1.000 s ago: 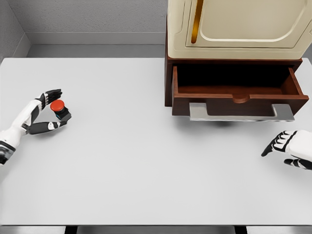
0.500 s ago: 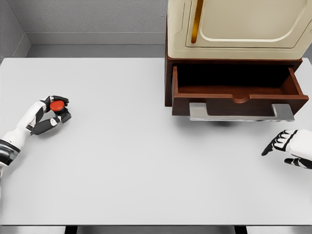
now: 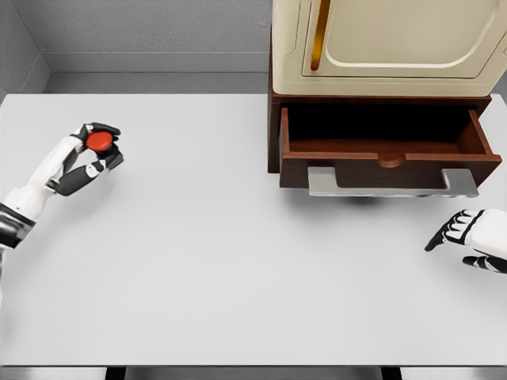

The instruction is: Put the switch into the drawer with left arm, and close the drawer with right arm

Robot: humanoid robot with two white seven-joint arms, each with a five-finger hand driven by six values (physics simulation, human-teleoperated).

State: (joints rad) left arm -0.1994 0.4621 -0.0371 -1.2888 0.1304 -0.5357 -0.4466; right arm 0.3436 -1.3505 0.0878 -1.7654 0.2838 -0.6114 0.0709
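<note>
Red-capped switch point(image 3: 99, 142) sits in the left robot hand point(image 3: 89, 155), fingers curled around it, far left of the white desk point(image 3: 198, 261). Whether it's clear of the surface I can't tell from the head view, the only view available.

Wooden drawer point(image 3: 388, 142) is pulled open under the cream cabinet point(image 3: 380, 43), silver handle point(image 3: 392, 184) facing the robot. Interior looks empty and dark. Well apart from the switch, with most of the desk width between them.

Right robot hand point(image 3: 469, 240) rests at the lower right edge, near the drawer front, fingers loosely curled, holding nothing.

Risks, my read:
- Grip looks like a fingertip pinch on a small round cap. Long lateral carry could let it rotate or slip out.
- Drawer's left wall and front lip are in the approach path; coming in too low would clip the switch or knuckles on the rim.
- Releasing too near the front edge could leave the switch hanging on the lip and jam the close.
- Right robot hand is close to the handle; moving early could collide with the left arm.
</note>
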